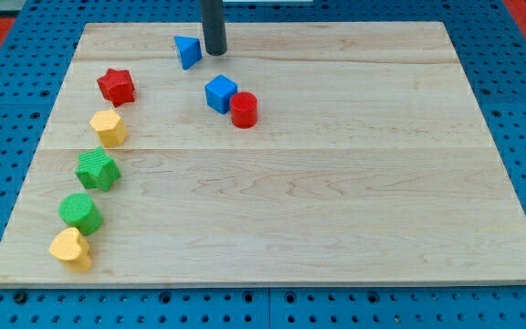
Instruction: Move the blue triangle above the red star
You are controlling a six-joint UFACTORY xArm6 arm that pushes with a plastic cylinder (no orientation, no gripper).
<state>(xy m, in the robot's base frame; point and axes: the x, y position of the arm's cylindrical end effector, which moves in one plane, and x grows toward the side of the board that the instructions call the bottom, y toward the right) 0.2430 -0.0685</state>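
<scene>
My tip [214,51], the lower end of the straight dark rod, rests on the pale wooden counter [336,201] near the view's top, just to the right of the small blue plastic triangle block [187,51]. The two look almost in contact, though whether they actually touch cannot be told. There is no hand on this arm, so nothing is grasped or released; the rod simply stands beside the triangle.

The blue triangle lies near the counter's top edge, up and to the right of the red plastic star block [116,86], with a clear gap between them. The red star sits near the counter's left edge.

Below the red star, a loose column runs down the left side: a yellow rounded block [108,128], a green star block [97,170], a green round block [80,213], and a yellow heart-like block [70,249] close to the bottom left corner, touching the green round block above it.

Lower and to the right of my tip, a blue cube [220,93] sits touching a red cylinder [244,109] on its right.

The counter lies on a blue perforated base [519,110].
</scene>
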